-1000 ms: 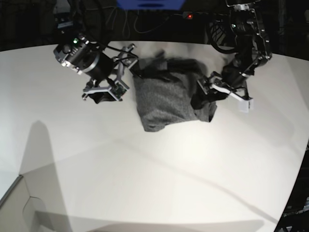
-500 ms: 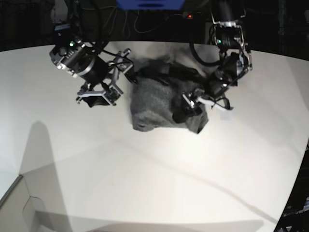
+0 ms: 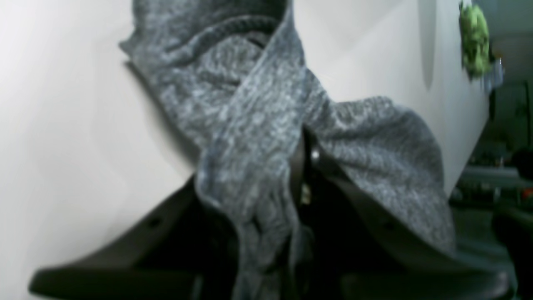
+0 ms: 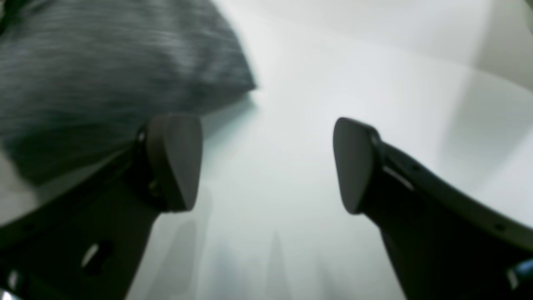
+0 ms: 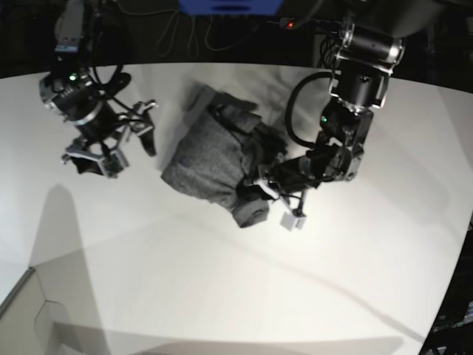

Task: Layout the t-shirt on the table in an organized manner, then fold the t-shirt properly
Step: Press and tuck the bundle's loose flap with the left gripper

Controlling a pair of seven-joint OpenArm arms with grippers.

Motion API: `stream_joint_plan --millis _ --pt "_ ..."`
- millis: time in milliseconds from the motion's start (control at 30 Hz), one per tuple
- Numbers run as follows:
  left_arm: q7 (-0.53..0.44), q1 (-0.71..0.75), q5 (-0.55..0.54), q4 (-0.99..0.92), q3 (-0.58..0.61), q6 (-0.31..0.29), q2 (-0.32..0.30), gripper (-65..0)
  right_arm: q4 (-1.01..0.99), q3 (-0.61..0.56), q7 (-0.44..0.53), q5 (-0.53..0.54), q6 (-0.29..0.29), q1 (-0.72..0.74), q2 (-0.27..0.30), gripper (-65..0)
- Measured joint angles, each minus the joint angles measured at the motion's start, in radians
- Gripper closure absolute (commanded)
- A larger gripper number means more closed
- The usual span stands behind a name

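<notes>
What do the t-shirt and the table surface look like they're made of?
The t-shirt: a soft knit, probably cotton blend, going by its heathered grey flecking, ribbed seam and limp bunching in the left end effector. The table: a smooth matte white top, perhaps laminate or painted board. It shows soft shadows, with no grain or glare.

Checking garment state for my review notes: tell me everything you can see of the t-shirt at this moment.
The t-shirt is heathered dark grey knit, plain, bunched in a wrinkled heap on the white table, not laid out. A darker ribbed hem or collar band shows near its top in the left wrist view. The left gripper is shut on a gathered fold at the heap's near right edge. The right gripper stands open beside it, touching nothing.
</notes>
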Motion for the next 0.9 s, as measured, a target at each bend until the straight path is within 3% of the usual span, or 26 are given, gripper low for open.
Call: stream_joint_plan --millis 133,267,467,600,700,833,900 --pt "0.054 -0.143 0.044 -0.021 0.241 0.017 -0.016 -0.1 -0.001 0.069 -0.011 0.000 0.000 0.019 -0.005 -49.4" --pt "0.044 -0.234 0.069 -0.021 0.415 0.032 -0.016 -0.1 0.000 0.145 -0.008 0.005 0.000 0.025 -0.005 -49.4" --pt "-0.122 -0.324 0.083 -0.021 0.680 0.039 -0.015 -0.1 -0.001 0.214 -0.006 0.011 0.000 0.040 -0.011 -49.4" --pt "-0.259 -0.337 0.103 -0.023 0.780 0.039 -0.018 -0.1 -0.002 0.296 -0.014 0.000 0.000 0.055 -0.021 -49.6" --pt "-0.318 -0.344 0.235 -0.023 0.806 0.035 0.000 -0.1 -0.005 0.362 -0.018 0.000 0.000 0.082 -0.036 -49.6" --pt "-0.322 -0.348 0.479 -0.024 0.809 0.026 0.064 -0.1 -0.005 0.426 -0.014 0.003 0.000 0.087 -0.047 -49.6" --pt "-0.325 -0.348 0.570 -0.027 0.805 -0.045 0.095 -0.1 -0.005 0.441 -0.014 0.003 0.000 0.080 -0.046 -49.6"
